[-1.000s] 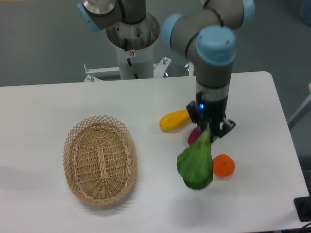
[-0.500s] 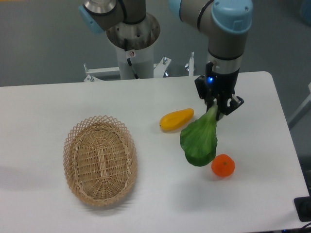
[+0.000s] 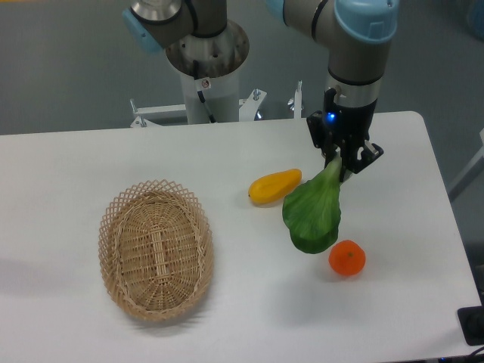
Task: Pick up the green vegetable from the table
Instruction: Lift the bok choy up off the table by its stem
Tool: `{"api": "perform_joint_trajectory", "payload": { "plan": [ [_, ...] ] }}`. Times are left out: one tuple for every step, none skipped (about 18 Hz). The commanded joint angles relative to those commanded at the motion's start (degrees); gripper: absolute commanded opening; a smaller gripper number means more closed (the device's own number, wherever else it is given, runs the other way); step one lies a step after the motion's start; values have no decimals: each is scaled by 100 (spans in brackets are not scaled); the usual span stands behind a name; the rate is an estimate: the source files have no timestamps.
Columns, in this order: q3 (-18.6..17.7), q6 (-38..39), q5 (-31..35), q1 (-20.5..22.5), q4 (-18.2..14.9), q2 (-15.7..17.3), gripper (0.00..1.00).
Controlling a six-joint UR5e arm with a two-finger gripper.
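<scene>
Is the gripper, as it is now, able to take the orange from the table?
Probably not yet. The gripper is shut on the green vegetable, which hangs from it above the table. The orange lies uncovered just below and right of the leaf, so only the full gripper hinders it.

The table (image 3: pixel 91 162) carries a wicker basket (image 3: pixel 155 249), yellow fruit (image 3: pixel 274 186) and orange (image 3: pixel 347 258).
</scene>
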State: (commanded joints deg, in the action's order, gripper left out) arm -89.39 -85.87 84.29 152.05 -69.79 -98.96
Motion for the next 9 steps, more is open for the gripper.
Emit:
{"api": "perform_joint_trajectory", "payload": {
  "plan": [
    [18, 17, 0, -9, 0, 9, 34],
    [35, 35, 0, -18, 0, 9, 34],
    [35, 35, -17, -9, 0, 0, 34],
    [35, 44, -26, -18, 0, 0, 34],
    [35, 44, -26, -18, 0, 0, 34],
    [44, 53, -26, -18, 0, 0, 34],
    [53, 53, -35, -18, 0, 0, 34],
    [53, 53, -53, -18, 0, 0, 34],
    [53, 53, -79, -9, 0, 0, 34]
  ]
}}
